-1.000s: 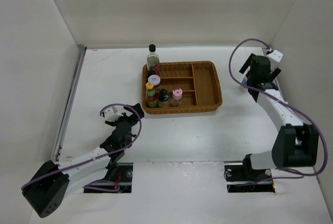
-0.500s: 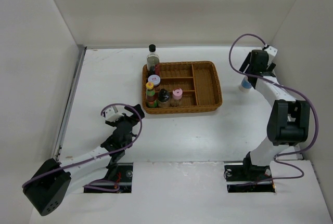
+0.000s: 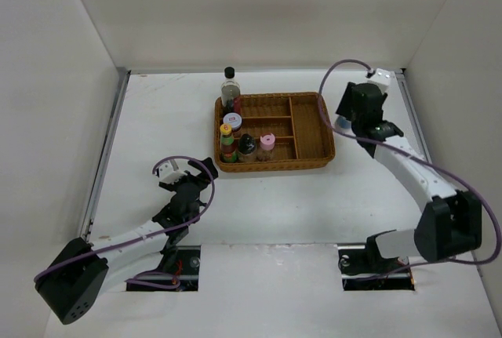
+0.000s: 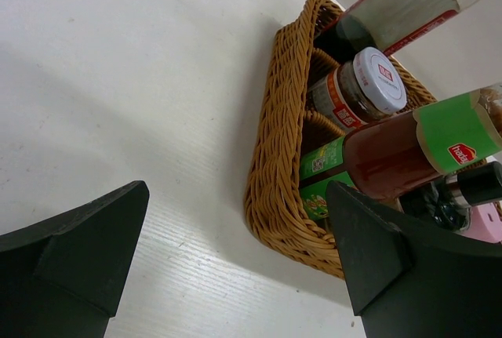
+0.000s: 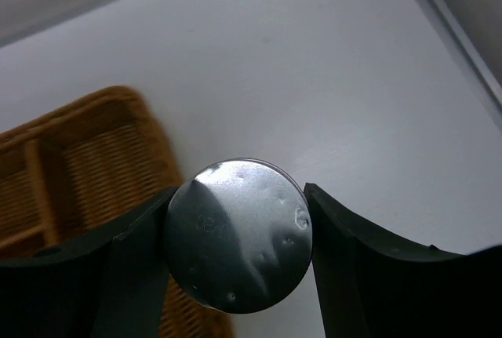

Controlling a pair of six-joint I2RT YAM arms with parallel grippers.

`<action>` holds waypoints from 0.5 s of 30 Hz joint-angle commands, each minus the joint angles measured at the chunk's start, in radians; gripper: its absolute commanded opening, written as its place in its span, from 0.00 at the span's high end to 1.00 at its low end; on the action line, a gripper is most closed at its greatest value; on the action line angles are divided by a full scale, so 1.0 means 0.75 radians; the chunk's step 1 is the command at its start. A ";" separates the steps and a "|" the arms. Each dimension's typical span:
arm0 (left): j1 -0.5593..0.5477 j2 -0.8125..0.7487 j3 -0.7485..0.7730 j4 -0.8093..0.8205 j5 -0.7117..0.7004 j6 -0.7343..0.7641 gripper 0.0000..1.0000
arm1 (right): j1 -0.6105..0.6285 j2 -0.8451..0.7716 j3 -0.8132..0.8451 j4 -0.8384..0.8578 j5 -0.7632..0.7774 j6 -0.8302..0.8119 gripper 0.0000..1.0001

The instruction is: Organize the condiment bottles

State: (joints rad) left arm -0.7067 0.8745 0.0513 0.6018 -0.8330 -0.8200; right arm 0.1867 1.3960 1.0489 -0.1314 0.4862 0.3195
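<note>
Right wrist view: silver-capped bottle (image 5: 238, 236) is pinched tight between the right gripper's (image 5: 238, 224) fingers, just off the wicker tray's (image 5: 82, 154) right edge. Tall clear bottle (image 3: 230, 89), white-lidded jar (image 3: 232, 121), yellow-capped sauce (image 3: 227, 140), black-capped bottle (image 3: 246, 147) and pink-capped shaker (image 3: 267, 144) all stand in the tray's left side. Left gripper (image 4: 237, 195) sits front-left of the tray, jaws wide apart.

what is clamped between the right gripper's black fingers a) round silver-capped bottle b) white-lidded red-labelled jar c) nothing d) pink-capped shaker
a: the right wrist view shows the silver-capped bottle touched on both sides by the fingers of the right gripper.
</note>
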 commanded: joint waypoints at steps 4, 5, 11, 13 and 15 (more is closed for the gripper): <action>0.017 0.000 -0.013 0.067 0.000 -0.015 0.00 | 0.418 -0.182 -0.012 0.224 0.041 -0.003 0.45; 0.017 0.002 -0.013 0.065 0.000 -0.015 0.00 | 0.459 -0.176 -0.014 0.234 0.041 0.005 0.45; 0.029 -0.008 -0.015 0.061 0.004 -0.015 0.00 | 0.695 -0.068 0.015 0.263 0.041 0.028 0.44; 0.029 0.000 -0.019 0.067 0.004 -0.017 0.00 | 0.723 -0.017 0.021 0.265 0.041 0.036 0.44; 0.029 -0.002 -0.019 0.067 0.010 -0.017 0.00 | 0.748 0.018 0.021 0.265 0.043 0.042 0.44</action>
State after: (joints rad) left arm -0.6910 0.8738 0.0513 0.6029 -0.8326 -0.8200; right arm 0.7322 1.4033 1.0443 -0.0376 0.4896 0.3328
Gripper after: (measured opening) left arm 0.997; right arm 0.683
